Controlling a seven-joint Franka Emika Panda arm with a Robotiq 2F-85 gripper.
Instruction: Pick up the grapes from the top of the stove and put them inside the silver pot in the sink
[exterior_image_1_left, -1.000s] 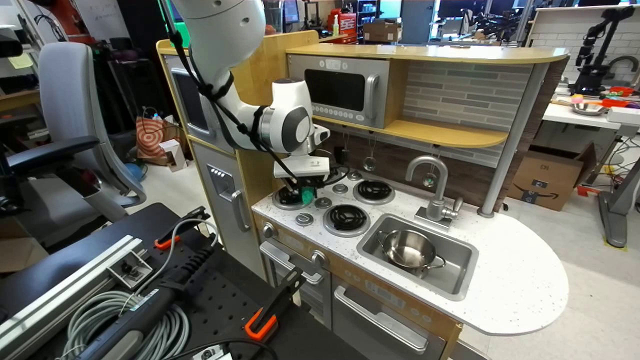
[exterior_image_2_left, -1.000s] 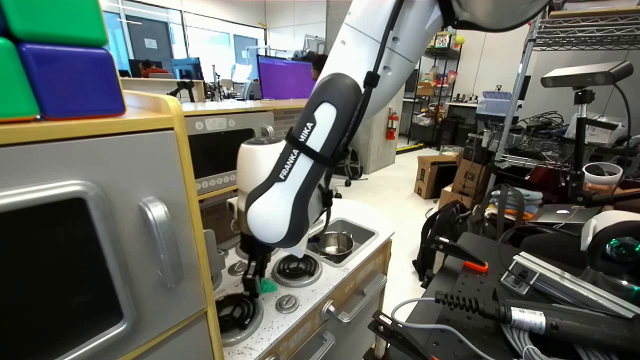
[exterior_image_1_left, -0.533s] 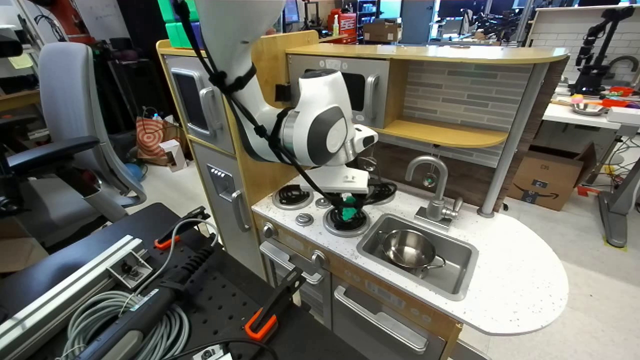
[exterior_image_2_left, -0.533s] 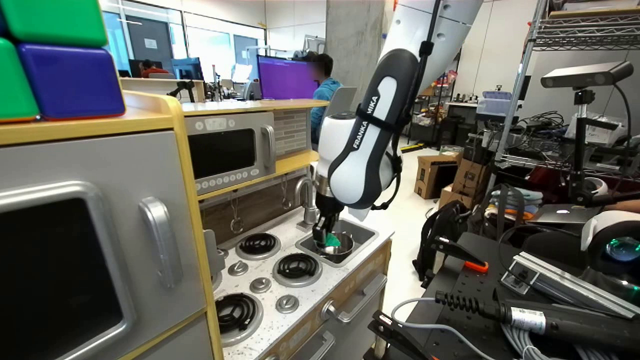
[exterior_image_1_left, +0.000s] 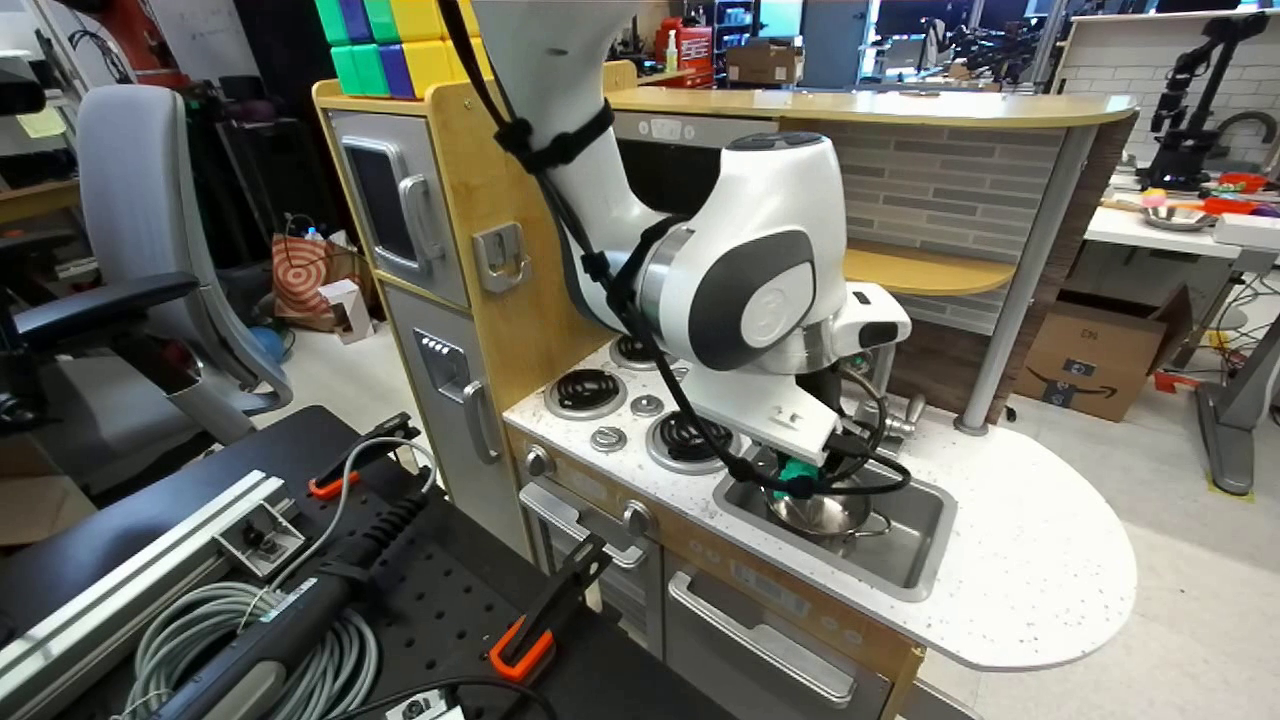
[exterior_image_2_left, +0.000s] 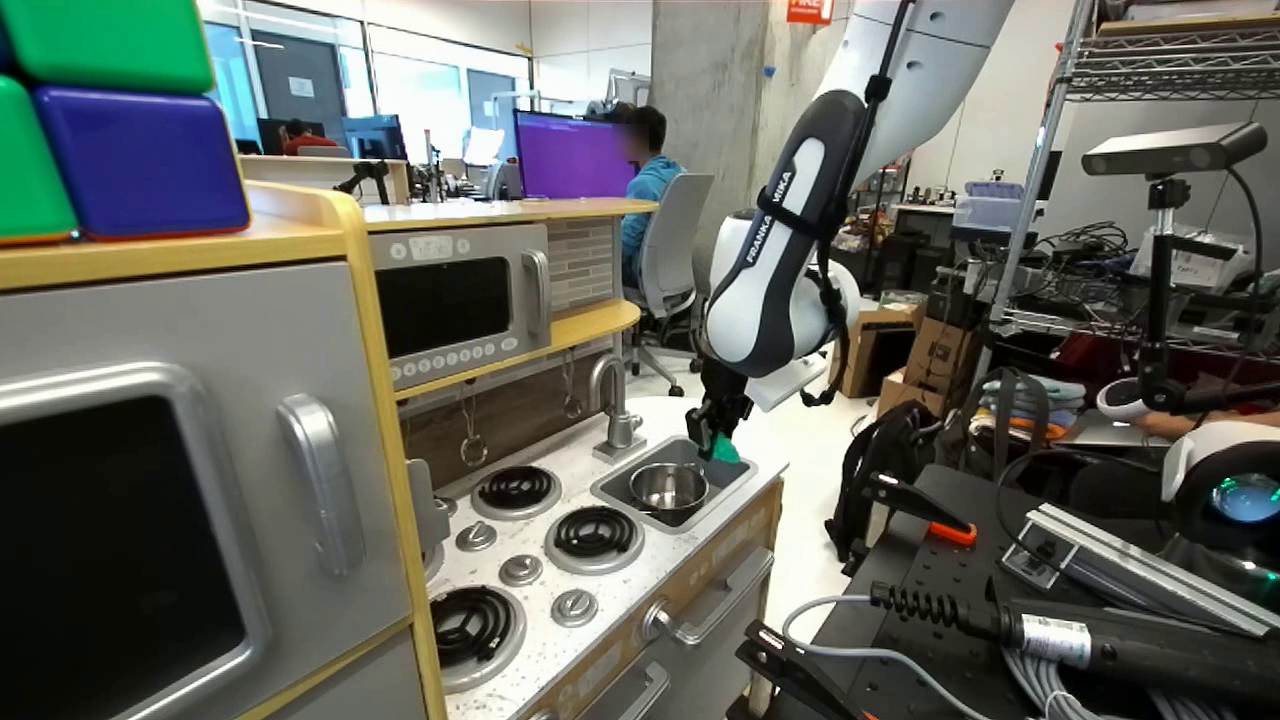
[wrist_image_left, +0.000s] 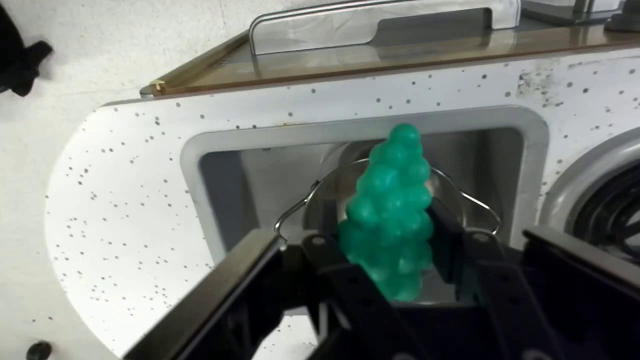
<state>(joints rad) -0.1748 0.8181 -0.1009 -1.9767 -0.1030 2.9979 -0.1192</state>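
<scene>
My gripper is shut on the green grapes, which stick up between its fingers in the wrist view (wrist_image_left: 392, 190). The gripper (exterior_image_2_left: 714, 432) hangs over the sink (exterior_image_2_left: 738, 482) with the grapes (exterior_image_2_left: 725, 450) above the basin. The silver pot (exterior_image_2_left: 655, 490) stands in the sink, with only metal visible inside. In the wrist view the grapes cover the middle of the pot (wrist_image_left: 346, 182). In an exterior view the grapes (exterior_image_1_left: 797, 472) overlap the back rim of the pot (exterior_image_1_left: 815, 515), and the arm's cable hides part of it. The stove burners (exterior_image_2_left: 595, 540) are bare.
The arched faucet (exterior_image_2_left: 620, 415) stands behind the sink. A yellow shelf (exterior_image_2_left: 590, 323) and the grey microwave-like box (exterior_image_2_left: 460, 300) overhang the back of the counter. The white countertop (exterior_image_1_left: 1030, 570) extends beyond the sink. A black table (exterior_image_1_left: 440, 590) with cables and clamps stands in front.
The arm has carried the grapes from over the stove burners across to above the sink and pot. The gripper has stayed shut on them. The pot has not moved.
</scene>
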